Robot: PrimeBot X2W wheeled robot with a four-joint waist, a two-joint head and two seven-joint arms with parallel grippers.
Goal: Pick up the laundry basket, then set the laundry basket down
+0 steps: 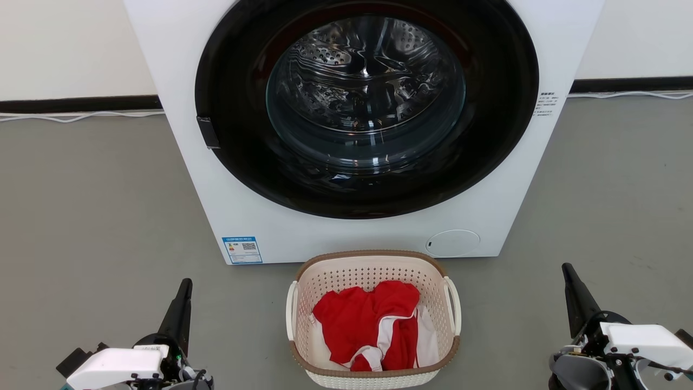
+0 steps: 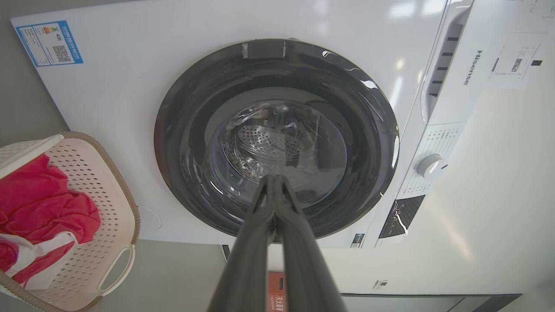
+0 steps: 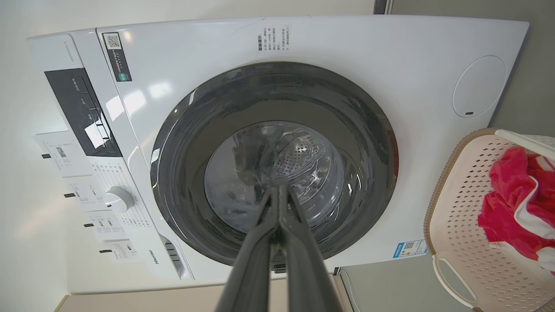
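Note:
The laundry basket stands on the grey floor just in front of the washer, cream-white and perforated, with a brown rim and white loop handles on both sides. Red and white clothes lie inside it. My left gripper rests low at the basket's left, shut and empty, well apart from it. My right gripper sits at the basket's right, also shut and empty. The left wrist view has the basket at its left edge beyond the shut left gripper. The right wrist view has the basket at its right edge, beside the shut right gripper.
A white front-loading washer with a dark round door closed rises right behind the basket. Bare grey floor spreads on both sides. A cable runs along the wall's dark skirting.

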